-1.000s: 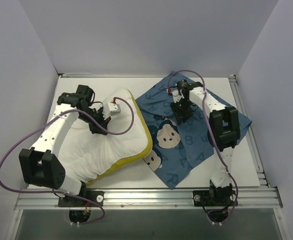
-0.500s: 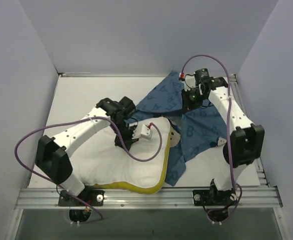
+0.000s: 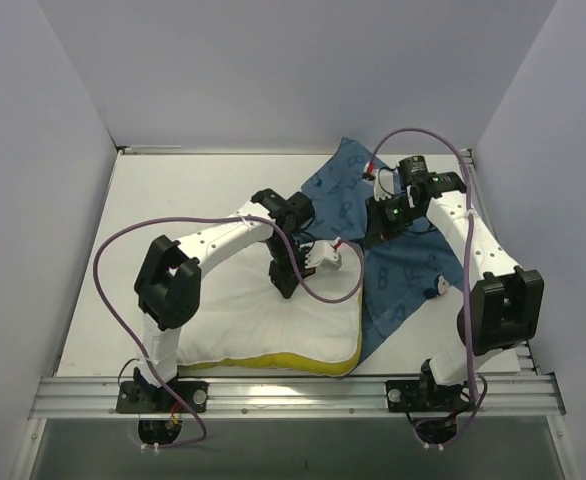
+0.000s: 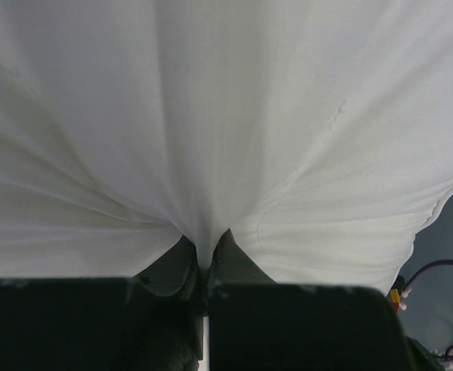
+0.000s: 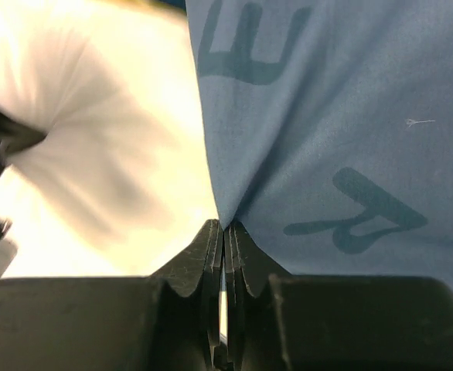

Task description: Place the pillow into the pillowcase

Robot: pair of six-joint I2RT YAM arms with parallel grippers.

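Note:
The white pillow (image 3: 263, 320) lies at the front middle of the table, its yellow band along the near edge. My left gripper (image 3: 285, 280) is shut on a pinch of the pillow's white fabric (image 4: 211, 154); its fingers (image 4: 234, 259) squeeze a fold. The blue pillowcase (image 3: 413, 270) with dark letters lies to the right, partly under the pillow's right edge. My right gripper (image 3: 378, 228) is shut on the pillowcase's edge (image 5: 327, 154), with the pillow (image 5: 95, 170) beside it on the left.
The white table (image 3: 173, 190) is walled by grey panels at the back and sides. A metal rail (image 3: 293, 395) runs along the near edge. Purple cables (image 3: 123, 260) loop off both arms.
My left gripper has dragged the pillow right and forward, toward the pillowcase. My right gripper has closed on the pillowcase edge and lifted it, drawing the fabric up.

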